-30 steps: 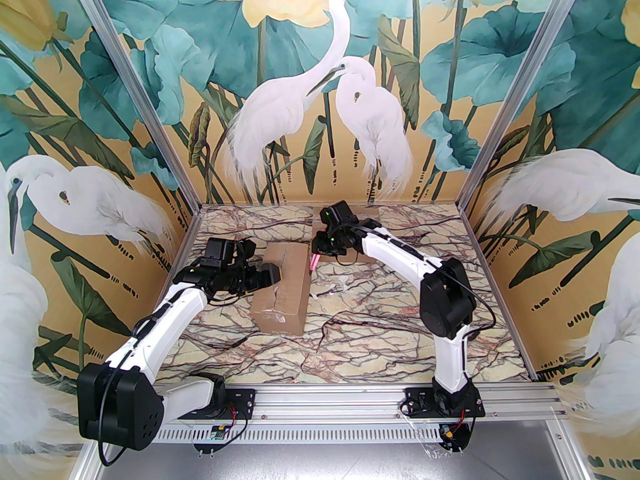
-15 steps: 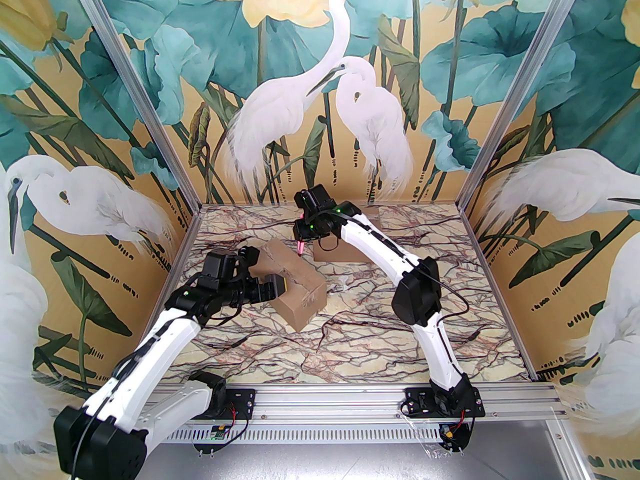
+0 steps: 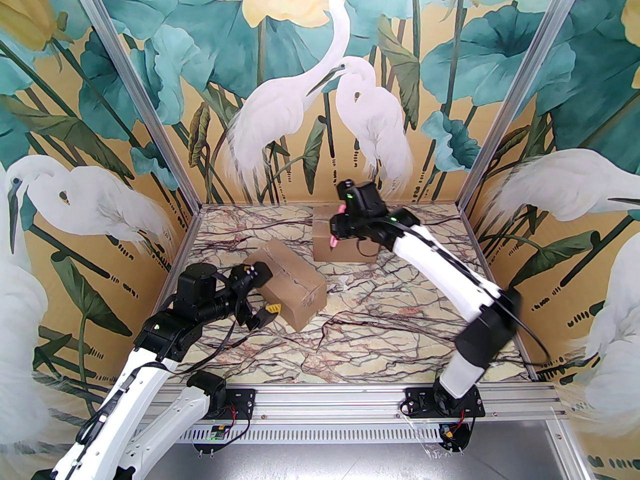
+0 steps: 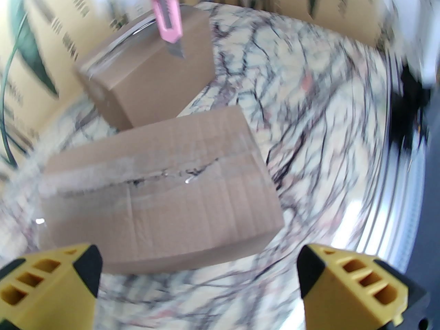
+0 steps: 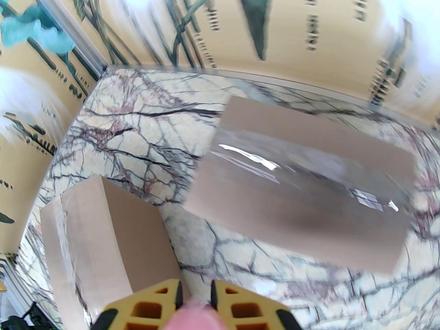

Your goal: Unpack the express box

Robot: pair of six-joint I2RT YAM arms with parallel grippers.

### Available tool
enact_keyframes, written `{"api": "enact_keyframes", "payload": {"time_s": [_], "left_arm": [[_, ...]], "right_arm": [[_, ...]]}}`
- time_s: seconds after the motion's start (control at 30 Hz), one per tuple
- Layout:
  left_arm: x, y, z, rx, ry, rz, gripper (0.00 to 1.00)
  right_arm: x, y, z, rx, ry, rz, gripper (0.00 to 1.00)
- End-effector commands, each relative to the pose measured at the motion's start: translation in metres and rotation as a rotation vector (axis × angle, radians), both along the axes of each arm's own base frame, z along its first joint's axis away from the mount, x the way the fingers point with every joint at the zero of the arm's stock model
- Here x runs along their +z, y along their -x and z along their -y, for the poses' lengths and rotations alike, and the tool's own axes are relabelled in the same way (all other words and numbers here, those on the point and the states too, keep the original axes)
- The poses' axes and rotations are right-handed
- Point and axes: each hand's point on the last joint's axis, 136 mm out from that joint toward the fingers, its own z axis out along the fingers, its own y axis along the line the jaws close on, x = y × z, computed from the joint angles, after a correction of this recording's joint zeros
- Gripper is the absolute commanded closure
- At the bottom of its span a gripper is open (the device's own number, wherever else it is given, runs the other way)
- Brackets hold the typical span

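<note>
Left wrist view: the long brown cardboard express box (image 4: pixel 161 184) lies skewed on the veined marble table (image 4: pixel 326 115), its taped top seam split — so my left gripper (image 4: pixel 199 273) hangs just short of it, fingers spread wide, ready, I judge, to pry a flap. My right gripper (image 3: pixel 337 227) clamps the pink plastic utility knife (image 4: pixel 168 22), blade out, near the squat brown cardboard box (image 4: pixel 144 74) behind — well clear of my left.

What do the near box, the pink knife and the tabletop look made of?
Near box: matte brown corrugated cardboard, faint ribbing, glossy clear tape on top. Pink knife: probably plastic body, grey metal-looking blade. Tabletop: veined marble look, possibly printed.
</note>
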Motion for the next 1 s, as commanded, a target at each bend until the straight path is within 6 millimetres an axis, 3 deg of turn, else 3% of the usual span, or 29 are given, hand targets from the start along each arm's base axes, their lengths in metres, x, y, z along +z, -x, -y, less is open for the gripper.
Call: {"api": "enact_keyframes", "payload": {"time_s": [0.0, 0.2, 0.33, 0.73, 0.97], "left_arm": [[-0.024, 0.002, -0.002, -0.2, -0.242, 0.161, 0.0], [-0.033, -0.024, 0.012, -0.307, -0.398, 0.364, 0.0], [-0.039, -0.033, 0.031, -0.374, -0.401, 0.36, 0.0], [-0.037, -0.051, 0.103, -0.428, -0.268, 0.341, 0.0], [-0.04, -0.076, 0.14, -0.392, -0.217, 0.255, 0.0]], "right_arm": [[-0.001, 0.011, 0.01, -0.042, -0.075, -0.013, 1.0], [-0.031, 0.033, 0.027, -0.078, -0.109, -0.096, 1.0], [-0.041, 0.043, 0.028, -0.092, -0.151, -0.123, 1.0], [-0.049, 0.066, 0.067, -0.24, -0.302, -0.077, 1.0], [-0.038, 0.07, 0.077, -0.287, -0.454, 0.02, 1.0]]}}
